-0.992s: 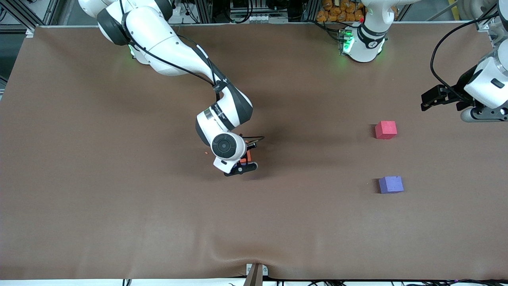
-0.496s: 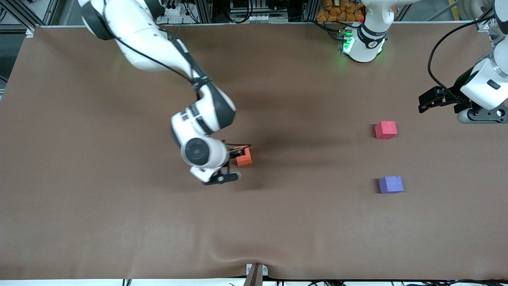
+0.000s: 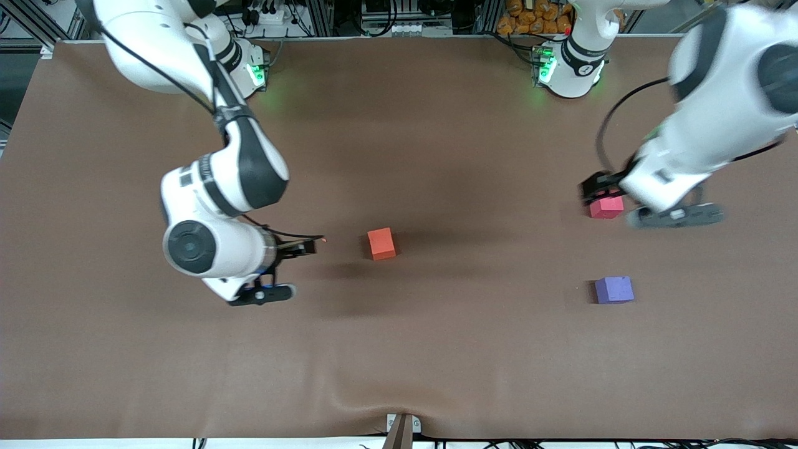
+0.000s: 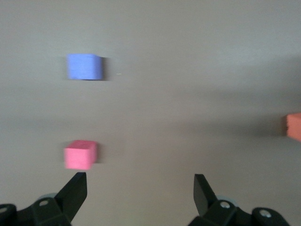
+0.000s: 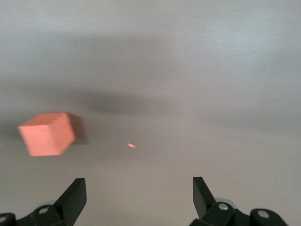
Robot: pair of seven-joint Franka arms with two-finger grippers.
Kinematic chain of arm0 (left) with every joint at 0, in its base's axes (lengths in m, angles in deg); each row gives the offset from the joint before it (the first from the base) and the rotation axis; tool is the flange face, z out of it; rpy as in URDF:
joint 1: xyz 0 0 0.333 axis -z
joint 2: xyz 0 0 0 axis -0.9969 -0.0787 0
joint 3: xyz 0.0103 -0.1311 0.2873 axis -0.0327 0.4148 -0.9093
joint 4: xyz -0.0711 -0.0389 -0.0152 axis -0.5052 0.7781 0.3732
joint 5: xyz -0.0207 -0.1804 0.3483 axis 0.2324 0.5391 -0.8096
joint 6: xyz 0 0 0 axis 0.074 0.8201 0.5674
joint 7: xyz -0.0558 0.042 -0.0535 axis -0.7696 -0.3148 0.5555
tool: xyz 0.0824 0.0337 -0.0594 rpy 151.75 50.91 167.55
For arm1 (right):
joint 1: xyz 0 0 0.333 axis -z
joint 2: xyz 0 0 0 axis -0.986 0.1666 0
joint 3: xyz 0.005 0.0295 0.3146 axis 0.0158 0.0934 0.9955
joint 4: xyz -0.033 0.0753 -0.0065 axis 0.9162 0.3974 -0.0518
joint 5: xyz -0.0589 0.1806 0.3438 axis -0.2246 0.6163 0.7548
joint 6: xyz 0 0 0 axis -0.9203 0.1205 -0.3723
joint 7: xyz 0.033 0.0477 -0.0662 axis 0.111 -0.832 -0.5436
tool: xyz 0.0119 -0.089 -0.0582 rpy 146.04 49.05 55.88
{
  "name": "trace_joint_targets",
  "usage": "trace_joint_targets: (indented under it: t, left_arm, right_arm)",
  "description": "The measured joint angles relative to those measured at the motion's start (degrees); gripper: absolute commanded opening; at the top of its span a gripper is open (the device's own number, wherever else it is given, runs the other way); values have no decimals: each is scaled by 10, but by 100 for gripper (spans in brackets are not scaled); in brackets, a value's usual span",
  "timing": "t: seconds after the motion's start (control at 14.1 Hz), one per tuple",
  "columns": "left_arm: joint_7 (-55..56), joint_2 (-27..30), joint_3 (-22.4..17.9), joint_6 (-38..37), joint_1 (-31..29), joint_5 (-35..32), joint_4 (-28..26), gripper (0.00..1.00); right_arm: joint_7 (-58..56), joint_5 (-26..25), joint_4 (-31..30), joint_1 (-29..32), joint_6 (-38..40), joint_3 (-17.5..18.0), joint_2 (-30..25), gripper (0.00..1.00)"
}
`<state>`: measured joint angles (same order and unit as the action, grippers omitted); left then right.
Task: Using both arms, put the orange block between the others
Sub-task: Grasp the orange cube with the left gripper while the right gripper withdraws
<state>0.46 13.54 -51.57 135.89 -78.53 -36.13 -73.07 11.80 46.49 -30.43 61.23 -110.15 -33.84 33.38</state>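
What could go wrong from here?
1. The left hand, open, is over the red block; dropping lower there could knock it and shift the gap to the purple block.
2. The orange block lies alone mid-table, with the open right hand beside it; the left arm may fail to reach it.

No text, label, brand, number or sign can be read; only an illegible marking is seen on the band of the white jointed right arm [image 3: 206, 178]
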Motion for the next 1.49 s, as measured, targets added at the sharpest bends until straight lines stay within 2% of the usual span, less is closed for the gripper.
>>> trace_joint_targets:
  t: [0.28, 0.64, 0.85, 1.13, 1.49]
  left_arm:
    - [161, -99, 1, 30, 96, 0, 70, 100]
    - [356, -216, -3, 155, 204, 0, 114, 100]
    - [390, -282, -14, 212, 248, 0, 142, 100]
    - [399, -334, -68, 276, 325, 0, 152, 100]
    - [403, -384, -79, 333, 359, 0, 156, 100]
  right_arm:
    - [-34, -10, 0, 66, 43, -1, -8, 100]
    - [-36, -14, -1, 92, 53, -1, -15, 100]
    - [-36, -36, -1, 97, 44, -1, -15, 100]
    - [-36, -53, 0, 106, 27, -1, -17, 100]
    - [-37, -61, -1, 124, 30, -2, -22, 100]
